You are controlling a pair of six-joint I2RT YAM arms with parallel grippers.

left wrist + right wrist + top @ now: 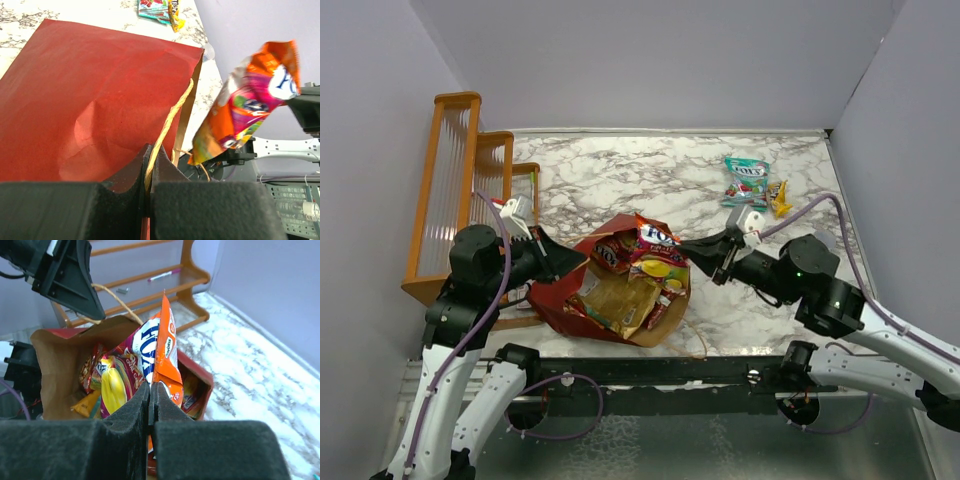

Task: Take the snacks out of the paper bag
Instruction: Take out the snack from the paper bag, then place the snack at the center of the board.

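The paper bag (560,300) lies open on the marble table, dark red outside (90,100) and brown inside (57,370). My left gripper (570,262) (148,156) is shut on its twisted tan handle (169,117) and holds the mouth up. My right gripper (692,250) (151,389) is shut on the edge of an orange candy bag (653,248) (162,347) (250,97), which hangs clear of the mouth. More snacks (112,382) sit inside the bag. A teal-white pouch (747,180) and a small yellow packet (779,198) lie on the table at the back right.
An orange wooden rack (455,190) (165,282) stands at the left, just behind my left arm, with a pen on its shelf (161,275). Grey walls close in the table on three sides. Bare marble (620,180) lies behind the bag.
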